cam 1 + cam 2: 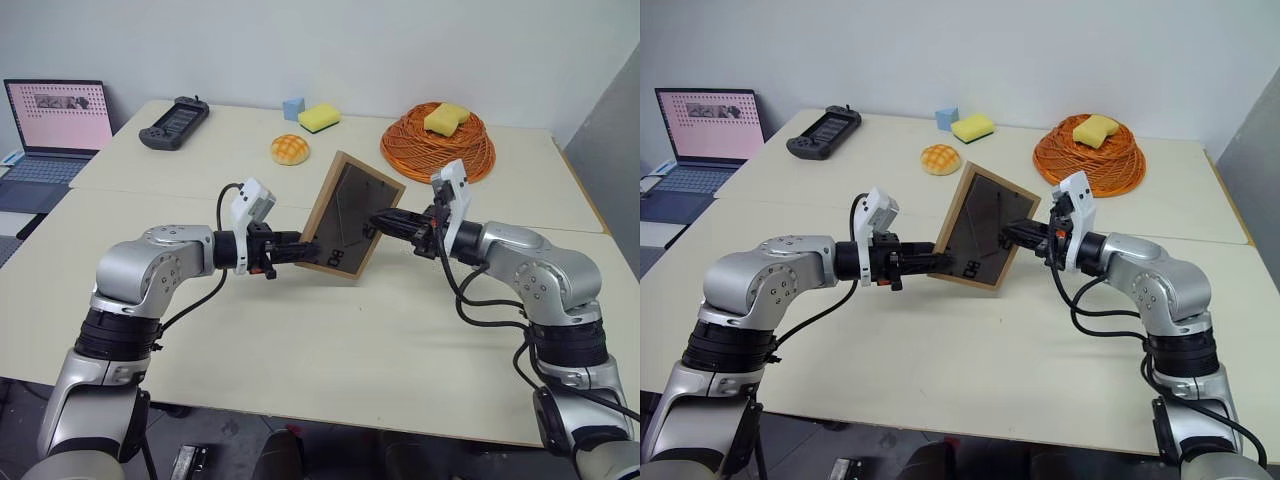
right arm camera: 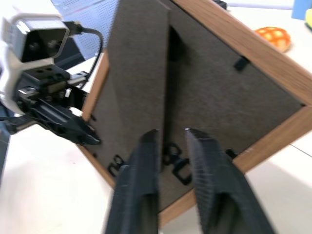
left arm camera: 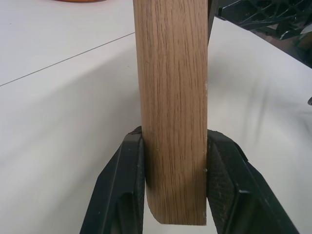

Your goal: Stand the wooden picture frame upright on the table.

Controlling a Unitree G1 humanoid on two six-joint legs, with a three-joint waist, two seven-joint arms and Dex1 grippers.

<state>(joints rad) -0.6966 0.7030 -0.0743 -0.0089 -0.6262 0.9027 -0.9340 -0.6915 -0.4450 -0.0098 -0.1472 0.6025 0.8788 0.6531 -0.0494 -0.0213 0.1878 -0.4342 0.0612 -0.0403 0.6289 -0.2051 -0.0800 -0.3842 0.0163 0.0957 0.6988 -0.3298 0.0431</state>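
Two grippers meet at the wooden picture frame [image 1: 349,214], tilted above the table [image 1: 300,340]: left gripper [image 1: 298,247] clamps its edge, right gripper [image 2: 170,139] slightly parted at its stand. Beyond lie a bun [image 1: 289,150], sponges [image 1: 319,118] and an orange cable coil [image 1: 440,145].

We find no text, label, brand or number that we can read. The dark back of the wooden picture frame [image 2: 204,97] carries small black marks near its lower edge, too blurred to make out, and the laptop [image 1: 55,125] screen shows only tiny illegible specks.
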